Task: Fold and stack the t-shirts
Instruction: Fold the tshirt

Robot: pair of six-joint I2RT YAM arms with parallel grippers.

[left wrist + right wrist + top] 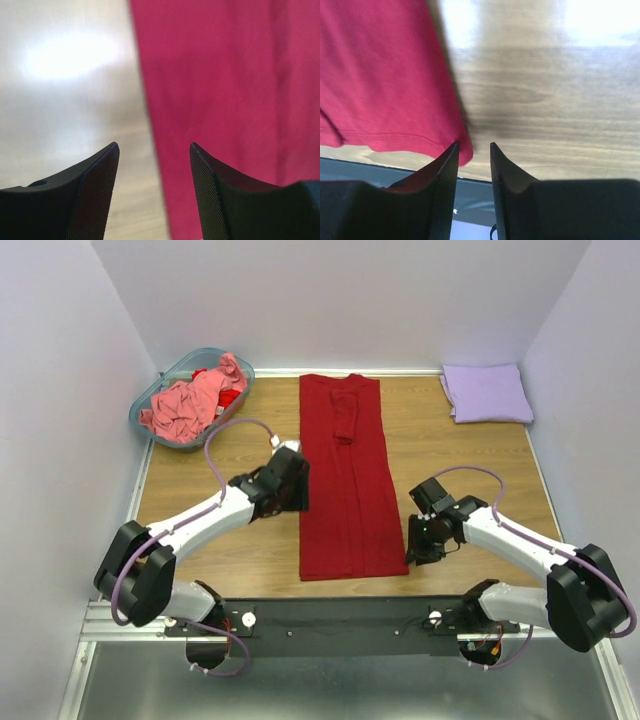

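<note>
Left fingers [90, 195] beside dark red t-shirt [345, 480], folded lengthwise.

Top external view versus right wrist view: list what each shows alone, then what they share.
Top external only: the teal basket holding the salmon-pink t-shirt, the folded lavender t-shirt at the far right corner, and the left gripper. Right wrist only: the stitched hem at the dark red t-shirt's near corner. Both: the dark red t-shirt, the wooden table and the right gripper.
</note>
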